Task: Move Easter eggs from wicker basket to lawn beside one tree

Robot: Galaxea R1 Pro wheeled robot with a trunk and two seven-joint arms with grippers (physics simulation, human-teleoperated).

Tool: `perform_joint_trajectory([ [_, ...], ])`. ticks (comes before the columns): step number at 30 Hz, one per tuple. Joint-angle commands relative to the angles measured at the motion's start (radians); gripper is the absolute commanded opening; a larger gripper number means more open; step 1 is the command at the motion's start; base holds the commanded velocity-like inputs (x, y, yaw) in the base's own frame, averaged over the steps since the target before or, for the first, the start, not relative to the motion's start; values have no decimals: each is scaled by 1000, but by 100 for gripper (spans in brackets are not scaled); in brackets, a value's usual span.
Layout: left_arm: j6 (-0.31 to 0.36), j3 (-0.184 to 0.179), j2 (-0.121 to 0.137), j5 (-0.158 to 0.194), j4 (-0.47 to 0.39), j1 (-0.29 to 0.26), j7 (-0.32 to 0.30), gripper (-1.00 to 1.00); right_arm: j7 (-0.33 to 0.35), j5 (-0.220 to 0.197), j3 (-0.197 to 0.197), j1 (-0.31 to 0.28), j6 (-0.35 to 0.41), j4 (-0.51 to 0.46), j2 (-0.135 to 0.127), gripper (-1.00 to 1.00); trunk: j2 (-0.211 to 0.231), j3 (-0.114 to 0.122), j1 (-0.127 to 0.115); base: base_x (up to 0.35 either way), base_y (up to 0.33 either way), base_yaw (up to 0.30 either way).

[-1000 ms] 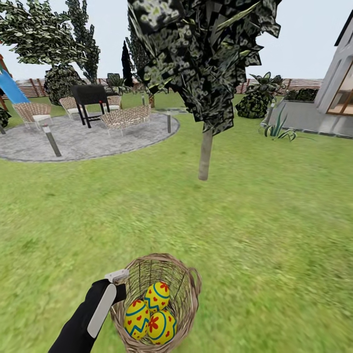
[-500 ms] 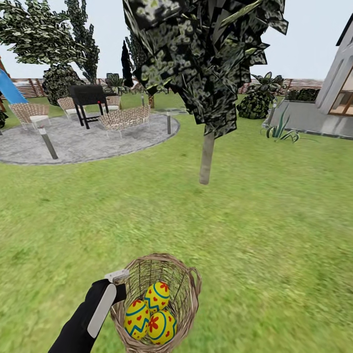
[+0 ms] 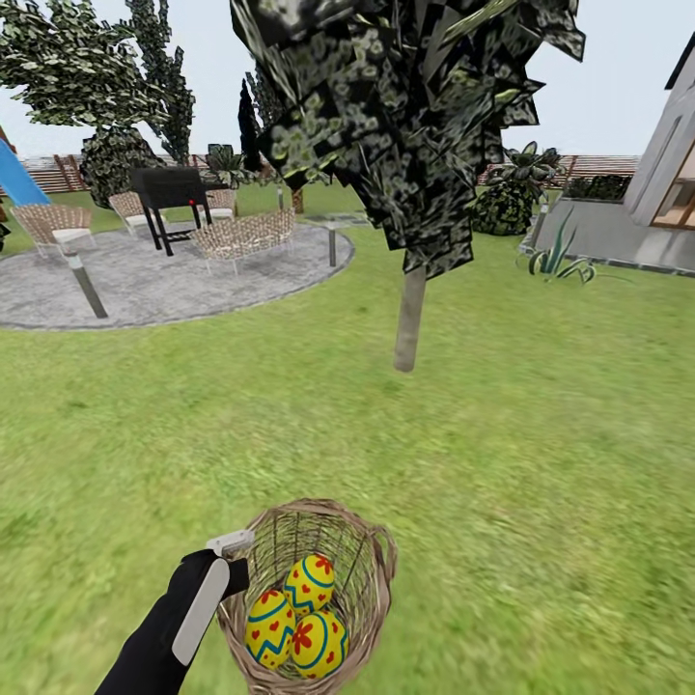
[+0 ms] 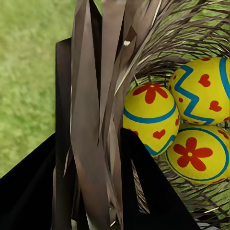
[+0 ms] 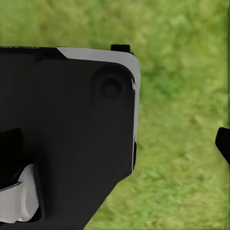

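In the head view, the wicker basket [image 3: 309, 589] sat low in the middle of the frame, with the three Easter eggs [image 3: 297, 615] packed inside it. The left gripper [image 3: 230, 542] was at the basket's rim on its left side, clamped on the braided edge. The tree [image 3: 409, 319] with the pale trunk stood above the basket in the frame, well apart from it, on the green lawn [image 3: 541, 463]. In the upper left of the frame were the grey gravel patio [image 3: 164, 275], some wicker chairs [image 3: 246, 235] and a black grill [image 3: 174, 193], and a white house [image 3: 666, 154] showed at the right edge. In the left wrist view, the dark fingers [image 4: 143, 191] squeezed the woven rim between them, and the eggs filled the right side of the frame, touching each other. In the right wrist view, a black and grey part of the robot [image 5: 72, 129] covered the left of the frame over blurry grass, and I could not tell if that gripper's fingers were apart or together. I think the basket could tip if the thin rim slipped or bent in the grip, and the eggs could roll out far from the tree. There was no writing or label to read anywhere.
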Motion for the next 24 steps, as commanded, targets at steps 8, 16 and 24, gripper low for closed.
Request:
perform_joint_trajectory([
  [8, 0, 0, 1, 4, -1, 0, 0, -100, 0, -2, -1, 0, 0, -4, 1, 100, 0, 0, 0, 331, 0, 0],
  [16, 0, 0, 5, 4, 1, 0, 0, -100, 0, 0, -1, 0, 0, -4, 3, 100, 0, 0, 0, 331, 0, 0],
  [24, 1, 3, 13, 3, 1, 0, 1, -100, 0, 0, -1, 0, 0, -4, 2, 100, 0, 0, 0, 331, 0, 0],
])
